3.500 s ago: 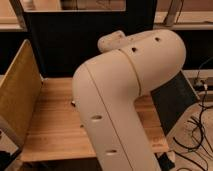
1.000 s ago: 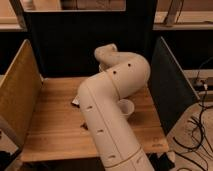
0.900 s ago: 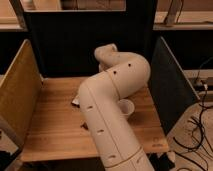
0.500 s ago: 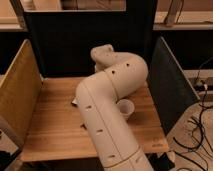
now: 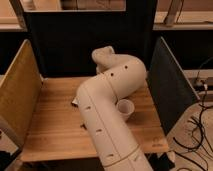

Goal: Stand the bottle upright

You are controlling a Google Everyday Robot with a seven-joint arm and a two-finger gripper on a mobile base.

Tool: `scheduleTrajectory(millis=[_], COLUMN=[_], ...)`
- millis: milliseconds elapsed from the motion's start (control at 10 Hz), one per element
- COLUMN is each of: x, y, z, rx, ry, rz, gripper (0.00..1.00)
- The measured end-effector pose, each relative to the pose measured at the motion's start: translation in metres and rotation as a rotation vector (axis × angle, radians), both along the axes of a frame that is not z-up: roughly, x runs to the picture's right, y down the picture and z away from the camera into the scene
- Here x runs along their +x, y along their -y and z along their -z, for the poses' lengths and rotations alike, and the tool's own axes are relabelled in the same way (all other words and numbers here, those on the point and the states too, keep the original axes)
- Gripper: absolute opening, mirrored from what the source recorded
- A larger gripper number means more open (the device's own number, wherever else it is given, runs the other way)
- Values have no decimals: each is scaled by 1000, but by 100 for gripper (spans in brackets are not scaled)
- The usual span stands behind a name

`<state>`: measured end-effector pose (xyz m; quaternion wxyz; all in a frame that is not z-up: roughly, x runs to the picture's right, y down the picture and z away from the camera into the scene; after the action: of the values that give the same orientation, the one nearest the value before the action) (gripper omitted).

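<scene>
We saw the robot's pale arm [image 5: 107,115] fill the middle of the view. It rose from the lower edge, bent at a thick elbow over the table's far half, and turned back through a narrower wrist section toward the dark back panel [image 5: 65,45]. Small dark holes dotted its shell.

Under it lay the wooden table [image 5: 50,130], with its light planks running front to back. Three walls closed the table in. The back panel stood across the far side, a tan side panel [image 5: 20,90] stood on the left, and a dark side panel [image 5: 167,85] stood on the right.

Beyond the right wall we noted loose black cables [image 5: 197,130] on the floor.

A small white cup [image 5: 125,107] stood upright on the table, just beside the arm's right flank and partly covered by it.

The gripper sat behind the arm's large lower link, low over the table toward its left-centre, and we could not tell whether it was released, clenched or grasping anything.

Only a small dark bit [image 5: 74,102] stuck out at that link's left edge, close to the tabletop. We could not tell whether it belonged to the gripper or to the bottle. We could not make out the bottle itself, since the arm covered that part of the table.
</scene>
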<state>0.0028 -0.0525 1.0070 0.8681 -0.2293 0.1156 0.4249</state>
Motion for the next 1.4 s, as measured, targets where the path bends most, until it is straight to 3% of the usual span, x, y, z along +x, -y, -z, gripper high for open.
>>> scheduleTrajectory(millis=[300, 800, 900, 1100, 1400], x=[1, 0, 1, 5, 14], y=[10, 11, 10, 12, 29], z=[-2, -5, -5, -4, 2], rx=[16, 17, 17, 20, 55], ry=[-9, -12, -14, -17, -27], rz=[-5, -2, -5, -14, -35], gripper=[76, 26, 21, 20, 20])
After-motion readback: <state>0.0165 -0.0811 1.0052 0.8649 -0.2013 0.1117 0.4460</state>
